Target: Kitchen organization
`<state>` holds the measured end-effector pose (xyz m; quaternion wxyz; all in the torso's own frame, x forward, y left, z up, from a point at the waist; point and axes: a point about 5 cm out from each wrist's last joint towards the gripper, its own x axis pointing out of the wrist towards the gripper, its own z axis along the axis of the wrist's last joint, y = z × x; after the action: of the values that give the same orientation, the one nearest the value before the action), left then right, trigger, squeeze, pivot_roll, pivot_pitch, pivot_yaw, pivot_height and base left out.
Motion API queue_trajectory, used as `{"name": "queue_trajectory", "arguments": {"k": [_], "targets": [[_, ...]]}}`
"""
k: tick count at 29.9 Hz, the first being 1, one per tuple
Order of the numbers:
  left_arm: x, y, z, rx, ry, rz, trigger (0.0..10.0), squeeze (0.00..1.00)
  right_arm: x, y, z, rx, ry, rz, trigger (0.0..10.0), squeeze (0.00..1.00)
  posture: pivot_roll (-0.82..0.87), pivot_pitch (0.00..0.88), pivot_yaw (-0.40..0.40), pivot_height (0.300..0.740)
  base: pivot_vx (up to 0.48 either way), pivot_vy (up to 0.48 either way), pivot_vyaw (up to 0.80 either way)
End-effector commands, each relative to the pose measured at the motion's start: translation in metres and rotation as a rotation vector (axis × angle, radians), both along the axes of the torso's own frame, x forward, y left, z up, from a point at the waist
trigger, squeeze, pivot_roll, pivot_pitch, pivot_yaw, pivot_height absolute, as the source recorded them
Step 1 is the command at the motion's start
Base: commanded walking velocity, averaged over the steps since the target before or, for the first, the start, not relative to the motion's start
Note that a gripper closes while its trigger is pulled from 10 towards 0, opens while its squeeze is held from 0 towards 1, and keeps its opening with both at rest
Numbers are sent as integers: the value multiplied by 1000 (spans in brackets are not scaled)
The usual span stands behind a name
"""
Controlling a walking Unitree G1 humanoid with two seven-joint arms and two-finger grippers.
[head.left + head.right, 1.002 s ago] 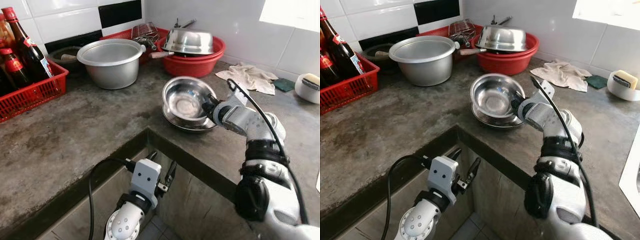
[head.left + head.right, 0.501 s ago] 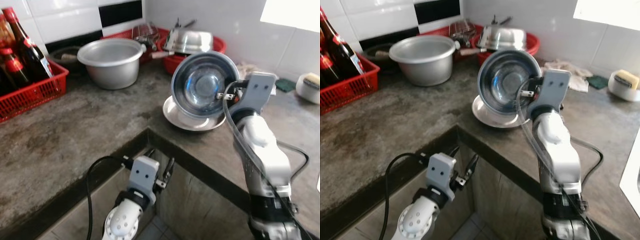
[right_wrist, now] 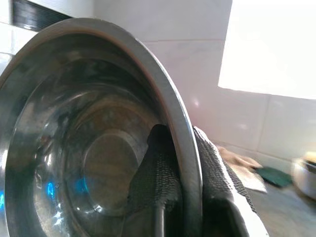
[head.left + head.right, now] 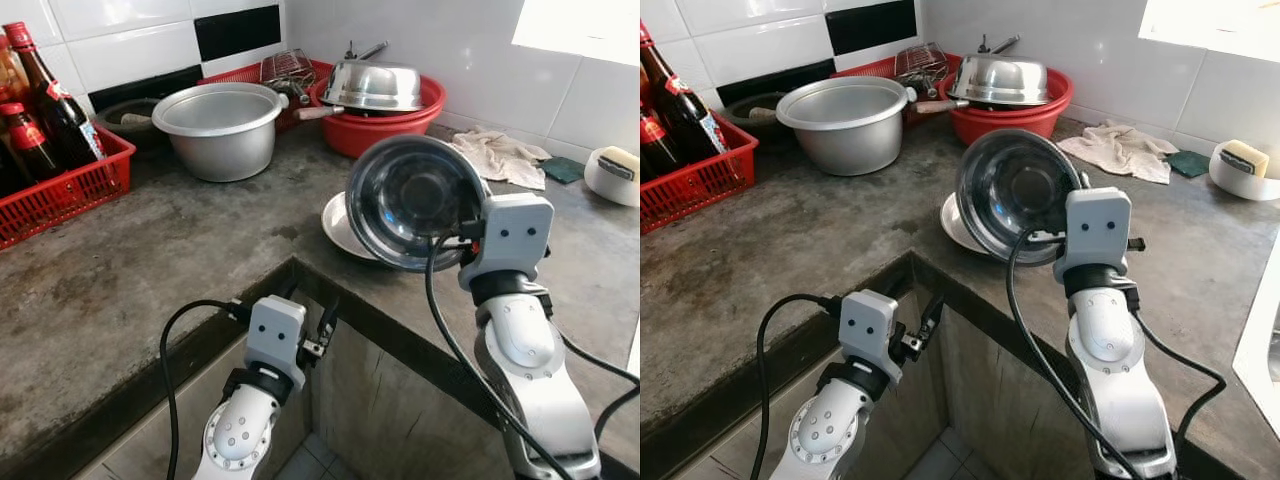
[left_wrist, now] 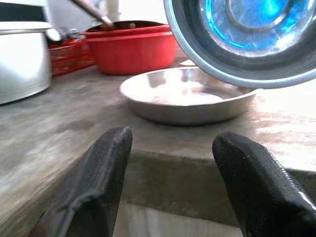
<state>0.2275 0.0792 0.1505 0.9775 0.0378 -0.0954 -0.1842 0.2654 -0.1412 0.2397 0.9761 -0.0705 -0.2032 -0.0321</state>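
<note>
My right gripper [image 4: 468, 232] is shut on the rim of a steel bowl [image 4: 415, 200], which it holds tipped on edge in the air with its hollow facing me. In the right wrist view one finger [image 3: 155, 173] lies inside the bowl [image 3: 84, 148] and the other outside the rim. Under it a shallow steel plate [image 4: 340, 225] rests on the concrete counter [image 4: 160, 250] near the inner corner. My left gripper [image 4: 318, 325] is open, low in front of the counter's edge, its fingers [image 5: 98, 182] pointing at the plate [image 5: 187, 101].
A big aluminium pot [image 4: 220, 125] stands at the back. A red basin [image 4: 385, 115] holds an upturned steel bowl. A red crate [image 4: 60, 185] of bottles is at the left. A cloth [image 4: 505, 155], a green scrubber and a white soap dish [image 4: 612, 175] lie to the right.
The right arm has lifted the steel bowl off the plate, tipped it on edge and then drawn it nearer to me. The left arm has barely moved.
</note>
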Motion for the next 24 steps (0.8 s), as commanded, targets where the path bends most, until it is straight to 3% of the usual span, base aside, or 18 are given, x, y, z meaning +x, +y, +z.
{"name": "queue_trajectory", "arguments": {"k": [1, 6, 12, 18, 24], "targets": [[0, -2, 6, -2, -16, -15, 10000, 0, -4, -2, 6, 9, -41, -29, 0, 0, 10, 57, -6, 740, 0, 446, -775], [1, -1, 6, 5, -20, -10, 10000, 0, -2, 0, 8, 14, -49, -35, 0, 0, 12, 57, -9, 740, 0, 461, -775], [3, 1, 6, 31, -33, -11, 10000, 0, 0, 2, 11, 10, -64, -36, 0, 0, 11, 55, -6, 740, 0, 0, -775], [5, 1, 6, 36, -34, -1, 10000, 0, 1, 2, 14, 9, -78, -46, 0, 0, 5, 58, -1, 740, 95, -406, -778], [7, 2, 6, 21, -28, 11, 10000, 0, 1, 3, 15, 9, -82, -47, 0, 0, 5, 56, 0, 740, 0, 0, -777]]}}
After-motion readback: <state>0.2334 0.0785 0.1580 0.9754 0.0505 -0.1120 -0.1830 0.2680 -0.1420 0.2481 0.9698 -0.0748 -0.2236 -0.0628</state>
